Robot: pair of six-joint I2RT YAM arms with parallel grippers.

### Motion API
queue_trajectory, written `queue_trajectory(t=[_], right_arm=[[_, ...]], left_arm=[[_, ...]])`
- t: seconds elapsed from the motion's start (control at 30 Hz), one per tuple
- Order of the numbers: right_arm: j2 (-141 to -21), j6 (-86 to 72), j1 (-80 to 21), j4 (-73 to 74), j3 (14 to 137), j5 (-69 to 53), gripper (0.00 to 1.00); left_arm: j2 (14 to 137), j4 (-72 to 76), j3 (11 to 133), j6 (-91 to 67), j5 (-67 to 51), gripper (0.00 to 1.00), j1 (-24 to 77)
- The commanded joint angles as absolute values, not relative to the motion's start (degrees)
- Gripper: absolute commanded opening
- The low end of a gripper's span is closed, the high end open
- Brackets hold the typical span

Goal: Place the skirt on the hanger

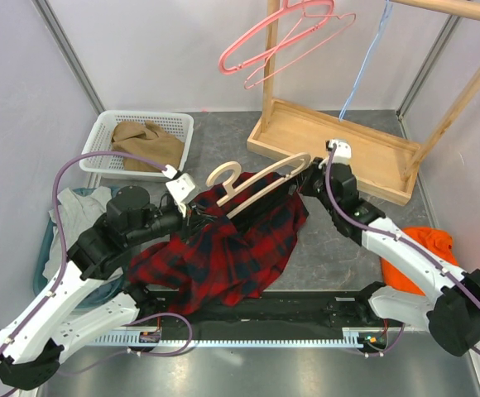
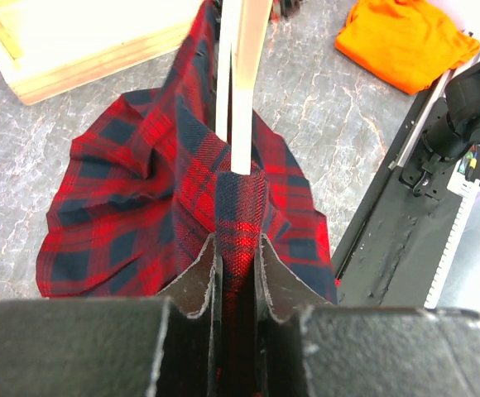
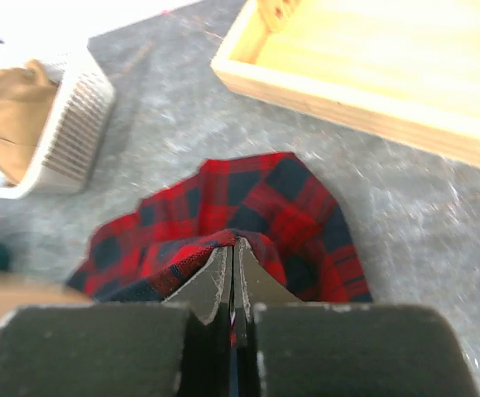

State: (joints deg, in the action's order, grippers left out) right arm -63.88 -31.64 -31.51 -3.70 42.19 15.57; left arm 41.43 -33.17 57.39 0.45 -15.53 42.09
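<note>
Tan skirt (image 1: 147, 142) sits bunched in white basket (image 1: 98, 149), well left of wooden tray (image 1: 306, 128), nothing touching it. Pink hanger (image 1: 283, 35) hangs above tray's left end, w/ a light-blue hanger (image 1: 362, 70) to its right. Red plaid skirt (image 1: 223, 248) lies in front of tray. A pale wooden hanger (image 1: 261, 178) rests across skirt's top edge, one tip close to tray's front wall. L gripper (image 2: 238, 244) is clenched on a fold of skirt, on the side away from tray; cloth fills the gap btwn jaws. R gripper (image 3: 233, 248) is pinched tight on skirt's edge nearest tray. Orange cloth (image 1: 422, 244) lies front-right of tray.
</note>
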Motion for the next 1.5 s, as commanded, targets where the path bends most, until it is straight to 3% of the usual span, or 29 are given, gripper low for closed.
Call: queue_trajectory(t=[0.0,0.43,0.8,1.3,1.47], right_arm=[[-65.2,-31.6,-27.5,5.7,50.9,7.2,0.0],[-61.1,-32.4,-21.0,11.9,57.0,-2.0,0.0],[-61.3,-13.7,-19.2,20.8,63.7,0.4,0.0],[-58.9,-12.7,-19.1,26.2,71.5,0.3,0.0],[-60.3,-10.2,-19.1,27.2,71.2,4.6,0.0]], left_arm=[[40.4,-30.2,57.7,-0.1,-17.0,0.02,41.8],[41.8,-32.4,56.8,2.6,-15.2,0.02,41.8],[43.9,-33.8,57.0,3.2,-14.2,0.02,41.8],[46.5,-34.9,57.6,2.5,-5.1,0.02,41.8],[48.2,-36.6,58.2,3.6,-7.6,0.02,41.8]])
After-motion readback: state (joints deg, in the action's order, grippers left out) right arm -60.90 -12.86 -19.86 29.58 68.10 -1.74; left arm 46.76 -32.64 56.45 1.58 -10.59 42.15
